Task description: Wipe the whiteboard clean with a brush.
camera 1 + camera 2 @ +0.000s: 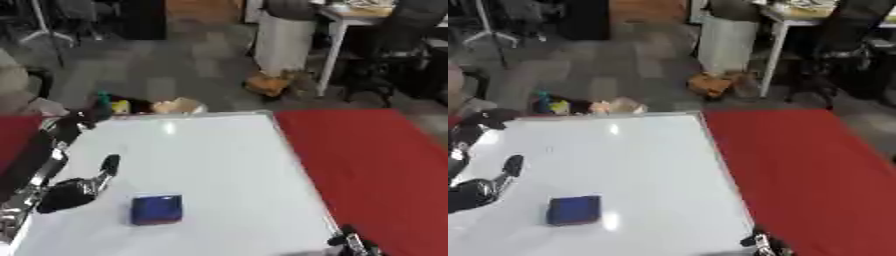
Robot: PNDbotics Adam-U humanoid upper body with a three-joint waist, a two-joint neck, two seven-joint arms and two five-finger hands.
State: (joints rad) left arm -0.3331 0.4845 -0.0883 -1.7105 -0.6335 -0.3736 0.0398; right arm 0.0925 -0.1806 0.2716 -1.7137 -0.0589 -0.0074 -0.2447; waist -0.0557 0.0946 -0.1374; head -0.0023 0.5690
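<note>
Whiteboard (219,165) bare; brush (157,209) beside left robot hand (74,190); right robot hand (354,243) cropped.

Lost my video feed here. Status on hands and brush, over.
Left robot hand open, beside the blue brush, not touching. Right robot hand at lower edge, fingers unclear. Whiteboard unobstructed.

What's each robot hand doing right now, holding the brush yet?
Left robot hand: open, holding nothing, beside the blue brush on the whiteboard.
Right robot hand: only a sliver shows at the lower edge; cannot be told.
</note>
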